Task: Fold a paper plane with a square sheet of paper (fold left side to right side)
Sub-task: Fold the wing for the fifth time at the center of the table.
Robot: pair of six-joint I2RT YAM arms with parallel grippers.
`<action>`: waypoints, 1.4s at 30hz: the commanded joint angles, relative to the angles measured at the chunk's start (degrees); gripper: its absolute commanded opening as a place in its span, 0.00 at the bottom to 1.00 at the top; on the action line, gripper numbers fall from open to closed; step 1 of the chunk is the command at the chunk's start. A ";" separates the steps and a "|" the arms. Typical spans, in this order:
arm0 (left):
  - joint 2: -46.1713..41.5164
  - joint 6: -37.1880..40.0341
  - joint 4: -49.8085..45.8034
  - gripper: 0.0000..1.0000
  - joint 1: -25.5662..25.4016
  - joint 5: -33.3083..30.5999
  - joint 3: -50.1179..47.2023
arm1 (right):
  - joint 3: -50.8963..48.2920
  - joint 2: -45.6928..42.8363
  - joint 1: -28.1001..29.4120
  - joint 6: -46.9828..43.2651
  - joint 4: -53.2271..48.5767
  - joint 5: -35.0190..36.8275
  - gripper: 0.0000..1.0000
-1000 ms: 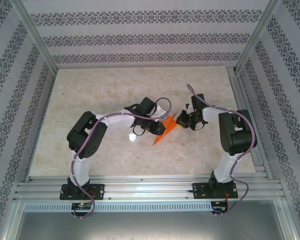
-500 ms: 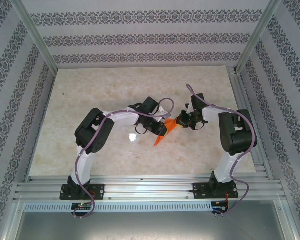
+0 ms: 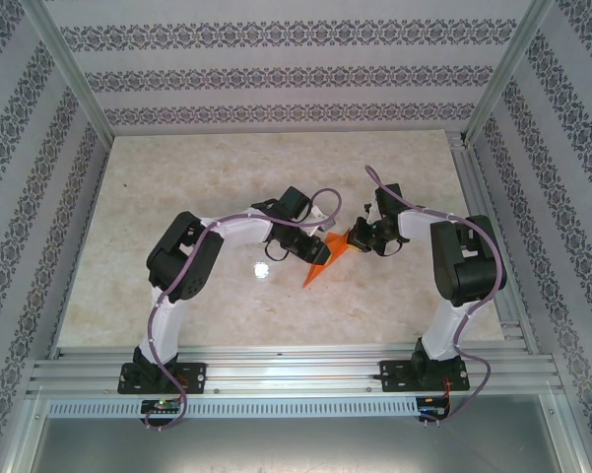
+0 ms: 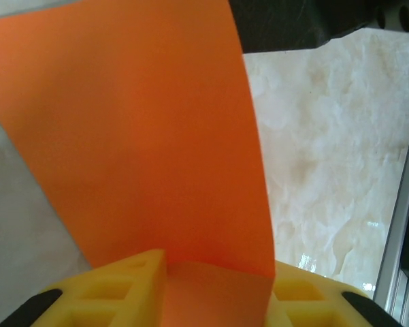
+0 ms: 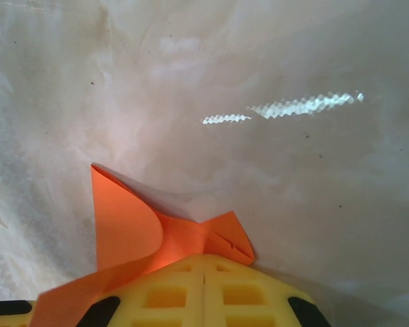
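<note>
The square sheet of paper point(image 3: 316, 270) is bright orange and folded to a pointed shape, lying on the marble table between the two arms. My left gripper point(image 3: 313, 252) is over its upper left part. In the left wrist view its yellow fingers point(image 4: 126, 289) stand apart, and a broad orange flap point(image 4: 143, 136) runs through the gap of the left gripper point(image 4: 219, 266). My right gripper point(image 3: 359, 237) is at the sheet's right end. Its yellow jaws point(image 5: 204, 259) are shut tight, tips on the paper point(image 5: 126, 225), whose left flap curls up.
The aluminium frame rail point(image 3: 478, 236) runs along the table's right side, close to the right arm. The patterned walls point(image 3: 276, 79) enclose the back and sides. Bare marble tabletop point(image 3: 177, 177) lies to the left and behind the arms.
The left jaws have parted from around the orange flap. The left arm's elbow has swung forward and to the right. The right arm has held still.
</note>
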 commanded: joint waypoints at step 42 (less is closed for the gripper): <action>-1.82 1.38 -1.14 0.13 -0.92 1.03 2.27 | -0.74 3.47 1.23 -1.72 -4.60 3.96 0.00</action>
